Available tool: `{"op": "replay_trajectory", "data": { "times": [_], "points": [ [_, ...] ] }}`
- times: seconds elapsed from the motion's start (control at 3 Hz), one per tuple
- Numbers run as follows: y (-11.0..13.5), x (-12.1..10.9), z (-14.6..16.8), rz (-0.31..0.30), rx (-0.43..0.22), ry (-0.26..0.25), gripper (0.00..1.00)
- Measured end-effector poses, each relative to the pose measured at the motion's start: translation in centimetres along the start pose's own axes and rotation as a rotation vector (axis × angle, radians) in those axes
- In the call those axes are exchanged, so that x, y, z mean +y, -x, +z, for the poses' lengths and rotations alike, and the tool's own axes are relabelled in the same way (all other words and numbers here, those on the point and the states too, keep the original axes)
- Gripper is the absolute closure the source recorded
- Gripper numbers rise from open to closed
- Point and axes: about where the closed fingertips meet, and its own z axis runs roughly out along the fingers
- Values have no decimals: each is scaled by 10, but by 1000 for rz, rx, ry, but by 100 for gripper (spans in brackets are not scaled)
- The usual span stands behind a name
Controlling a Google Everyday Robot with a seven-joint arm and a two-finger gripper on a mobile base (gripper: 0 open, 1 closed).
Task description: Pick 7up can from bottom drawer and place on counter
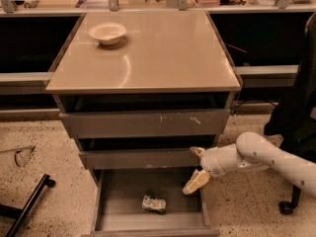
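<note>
The 7up can [154,203], dented, green and white, lies on its side on the floor of the bottom drawer [118,216], which is pulled open. My gripper [196,167] hangs open and empty at the drawer's right rear corner, above and to the right of the can and just in front of the middle drawer. The pale arm reaches in from the right. The beige counter [158,58] tops the cabinet.
A white bowl [107,32] sits at the counter's back left. The two upper grey drawers [143,124] stand slightly ajar above the gripper. A dark office chair [296,112] stands at the right. A black bar [27,206] lies on the speckled floor at the lower left.
</note>
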Motion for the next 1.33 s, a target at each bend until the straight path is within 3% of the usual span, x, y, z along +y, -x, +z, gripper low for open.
{"op": "replay_trajectory", "data": {
  "times": [0.67,1.0,1.33],
  "points": [
    [-67,-4,110,10,-142,19,0],
    [-67,-4,111,10,-142,19,0],
    [-90,16,141,34,-158,22,0]
  ]
}}
